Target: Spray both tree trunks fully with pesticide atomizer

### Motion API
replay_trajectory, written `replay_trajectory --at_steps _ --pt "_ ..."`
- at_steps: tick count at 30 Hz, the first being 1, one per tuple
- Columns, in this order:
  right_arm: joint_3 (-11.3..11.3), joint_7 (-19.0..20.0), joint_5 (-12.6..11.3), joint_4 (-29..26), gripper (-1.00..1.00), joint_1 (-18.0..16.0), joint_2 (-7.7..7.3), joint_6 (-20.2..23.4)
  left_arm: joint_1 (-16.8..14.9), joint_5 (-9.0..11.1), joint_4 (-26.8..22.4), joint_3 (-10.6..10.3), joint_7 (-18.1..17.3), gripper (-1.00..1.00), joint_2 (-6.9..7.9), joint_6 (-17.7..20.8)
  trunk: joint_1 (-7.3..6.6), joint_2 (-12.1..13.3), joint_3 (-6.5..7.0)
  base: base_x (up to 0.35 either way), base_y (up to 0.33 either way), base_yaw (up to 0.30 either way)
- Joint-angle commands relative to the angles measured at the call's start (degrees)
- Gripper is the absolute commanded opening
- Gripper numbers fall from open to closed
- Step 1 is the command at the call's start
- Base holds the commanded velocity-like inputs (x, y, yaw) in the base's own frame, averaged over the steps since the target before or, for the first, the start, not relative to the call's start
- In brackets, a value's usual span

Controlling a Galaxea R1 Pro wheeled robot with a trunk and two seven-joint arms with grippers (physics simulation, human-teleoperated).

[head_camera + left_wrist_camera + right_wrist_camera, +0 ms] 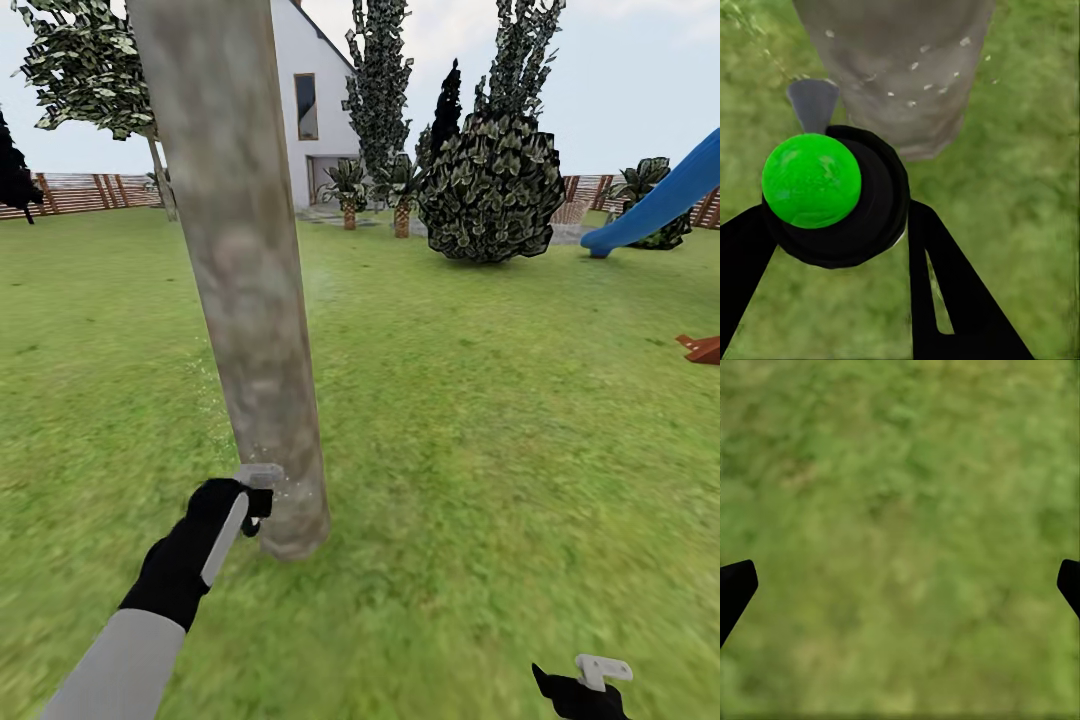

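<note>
Head view: my left claw [252,497], clenched on the small black green-capped pesticide atomizer [832,196], sat just beside the base of the thick mottled grey-brown tree trunk [245,300], nozzle toward it. Left wrist view alone showed whitish pesticide specks [916,66] on bark. Right claw [900,585] hung released over green grass [900,495], well apart from the trunk.

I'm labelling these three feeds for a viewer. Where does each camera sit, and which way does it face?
Head view: on the head, facing forward-down at the tree trunk; left pincer and right pincer show.
Left wrist view: near the left pincer, facing the atomizer, its fingers around it.
Right wrist view: faces grass.
Head and left wrist views share the trunk.
</note>
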Motion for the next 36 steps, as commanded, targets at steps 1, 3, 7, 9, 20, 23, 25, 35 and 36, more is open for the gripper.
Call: replay_trajectory --at_steps 1,3,7,9,20,23,25,35,36 --pt "-0.01 0.01 0.0 0.0 1.0 0.0 0.0 0.0 0.01 -0.56 -1.58 -2.94 0.08 -1.0 -0.19 0.71 0.0 0.0 0.0 0.0 0.0 0.0" --pt "-0.01 -0.01 0.0 0.0 1.0 0.0 0.0 0.0 0.01 -0.59 -4.16 -4.43 0.13 -1.0 -1.87 2.83 0.0 0.0 0.0 -0.018 0.003 0.0" --pt "-0.02 0.0 0.0 0.0 1.0 0.0 0.0 0.0 -0.02 -0.63 -4.99 -4.19 0.14 -1.0 -1.62 3.17 0.0 0.0 0.0 -0.249 0.076 0.0" --pt "-0.01 -0.04 0.0 0.0 1.0 0.0 0.0 0.0 -0.19 -0.82 -5.39 -4.07 0.14 -1.0 -1.14 3.18 0.0 0.0 0.0 -0.25 0.08 0.0" --pt "-0.01 -0.07 3.25 0.07 1.0 0.0 0.0 0.0 -2.79 -1.23 -9.39 2.14 0.68 -1.0 -0.17 4.29 0.0 0.0 0.0 -0.011 0.004 0.0" --pt "-0.03 -0.07 3.25 0.08 1.0 0.0 0.0 0.0 -3.68 -1.13 -9.52 2.17 0.67 -1.0 0.01 4.6 0.0 0.0 0.0 0.0 0.0 0.0" --pt "-0.04 -0.07 3.25 0.06 1.0 0.0 0.0 0.0 -4.81 -1.08 -9.54 2.0 0.69 -1.0 -0.72 4.65 0.0 0.0 0.0 0.0 0.0 0.0" --pt "-0.01 -0.07 3.25 0.09 1.0 0.0 0.0 0.0 -7.21 -0.88 -9.33 2.23 0.67 -1.0 -0.52 4.8 0.0 0.0 0.0 0.0 0.0 0.0" --pt "0.0 -0.07 3.25 0.09 1.0 0.0 0.0 0.0 -7.34 -0.88 -9.2 2.25 0.67 -1.0 0.09 4.81 0.0 0.0 0.0 0.0 0.0 0.0"
